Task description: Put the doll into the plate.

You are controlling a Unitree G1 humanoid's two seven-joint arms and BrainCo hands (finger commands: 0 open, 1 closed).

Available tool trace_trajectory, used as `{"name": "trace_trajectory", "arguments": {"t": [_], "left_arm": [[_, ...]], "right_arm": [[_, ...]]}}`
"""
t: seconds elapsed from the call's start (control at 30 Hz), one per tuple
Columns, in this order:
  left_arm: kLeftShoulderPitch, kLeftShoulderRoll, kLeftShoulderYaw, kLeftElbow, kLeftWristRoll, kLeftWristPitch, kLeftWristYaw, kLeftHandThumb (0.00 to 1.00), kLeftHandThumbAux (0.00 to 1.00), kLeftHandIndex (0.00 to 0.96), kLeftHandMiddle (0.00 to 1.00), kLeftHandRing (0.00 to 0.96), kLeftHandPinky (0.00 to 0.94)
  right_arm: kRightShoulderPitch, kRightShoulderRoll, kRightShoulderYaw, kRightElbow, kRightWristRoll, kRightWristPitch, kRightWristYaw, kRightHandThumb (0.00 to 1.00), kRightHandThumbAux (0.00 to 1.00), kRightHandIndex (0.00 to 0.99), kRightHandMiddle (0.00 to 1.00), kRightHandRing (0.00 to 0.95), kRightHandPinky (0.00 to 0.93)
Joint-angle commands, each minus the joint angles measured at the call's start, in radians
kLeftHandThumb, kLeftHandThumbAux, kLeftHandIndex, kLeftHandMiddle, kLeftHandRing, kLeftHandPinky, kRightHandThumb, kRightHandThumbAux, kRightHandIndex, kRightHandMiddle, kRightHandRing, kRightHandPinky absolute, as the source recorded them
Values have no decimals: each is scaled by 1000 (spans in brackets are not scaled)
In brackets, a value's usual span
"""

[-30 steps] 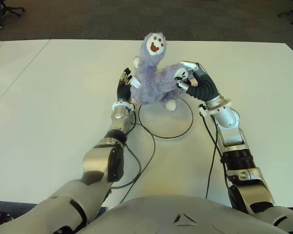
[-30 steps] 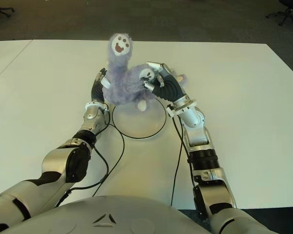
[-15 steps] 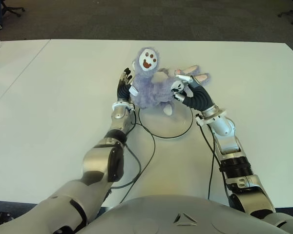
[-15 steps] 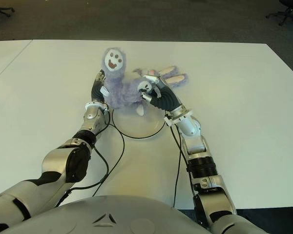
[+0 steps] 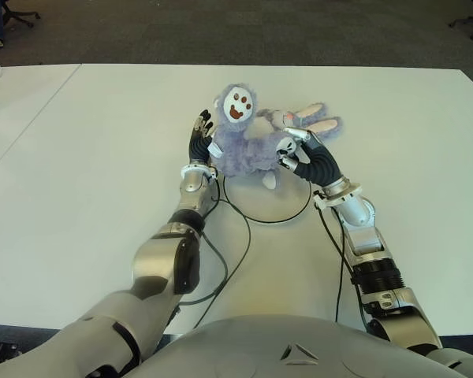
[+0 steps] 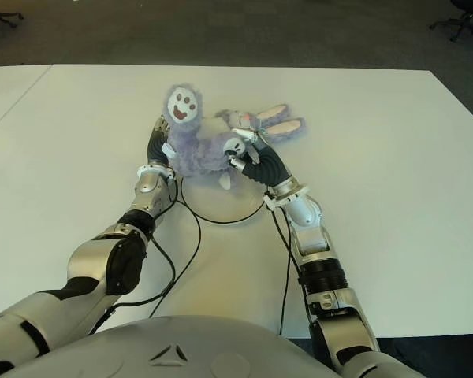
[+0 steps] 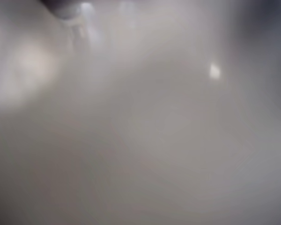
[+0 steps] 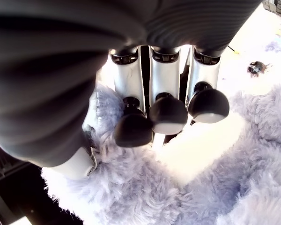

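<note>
Left eye view shows the doll lying mostly on the white surface at the far rim of the plate, with only its lower body and one pale foot over the rim. The risk, as I judge it, is that a release here leaves the doll draped across the rim or off the plate: its bulk and long limbs trail away from the plate toward the far side. The right hand grips it by one foot, the fingers curled into the fur. The left hand shows just beside the doll's left side, fingers extended upward and holding nothing; it could nudge the toy farther off if it pushes.

Right eye view gives the doll's look: shaggy lavender fur, a round white foot sole with brown paw marks, and long pink-lined ears stretched to the right.

Left wrist view is a grey blur; nothing can be read from it.

Right wrist view shows three dark fingertips bent down close over pale fur. The pile looks soft and loose, so the hold may grip fur more than body and slip.
</note>
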Motion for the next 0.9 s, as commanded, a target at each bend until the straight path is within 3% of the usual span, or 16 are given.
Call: {"name": "trace_trajectory", "arguments": {"t": [0.03, 0.23, 0.3, 0.43, 0.5, 0.53, 0.63, 0.77, 0.9], "left_arm": [[198, -26, 7, 140, -2, 150, 20, 0, 584, 0, 14, 0, 0], [196, -25, 9, 140, -5, 159, 18, 0, 572, 0, 11, 0, 0], [198, -26, 9, 139, -6, 158, 18, 0, 585, 0, 11, 0, 0], [201, -27, 15, 138, -14, 147, 8, 0, 593, 0, 11, 0, 0], [199, -24, 16, 136, -16, 143, 3, 0, 589, 0, 9, 0, 0], [202, -25, 17, 136, -17, 139, -2, 0, 589, 0, 8, 0, 0], [206, -27, 23, 136, -23, 134, -12, 0, 569, 0, 6, 0, 0], [206, -24, 23, 136, -22, 142, -10, 0, 557, 0, 8, 0, 0], [208, -16, 5, 137, -1, 152, 13, 0, 573, 2, 15, 0, 0]], "right_arm": [[-49, 15, -61, 35, 82, 12, -20, 695, 728, 433, 824, 840, 820], [-39, 69, -101, -52, 183, 48, -50, 700, 724, 434, 819, 841, 839], [35, 108, -98, -168, 224, 65, -81, 705, 720, 436, 834, 854, 854], [221, 177, -55, -305, 285, -1, -100, 711, 715, 437, 859, 870, 868], [256, 202, -51, -279, 291, -120, -88, 713, 714, 437, 863, 873, 864], [266, 224, -52, -223, 276, -227, -84, 713, 714, 437, 863, 874, 864], [277, 270, -61, -94, 230, -440, -80, 722, 711, 439, 851, 863, 849], [252, 282, -80, -9, 208, -540, -81, 733, 709, 440, 838, 848, 842], [275, 236, -44, 114, 326, -567, -7, 746, 706, 441, 825, 833, 850]]}}
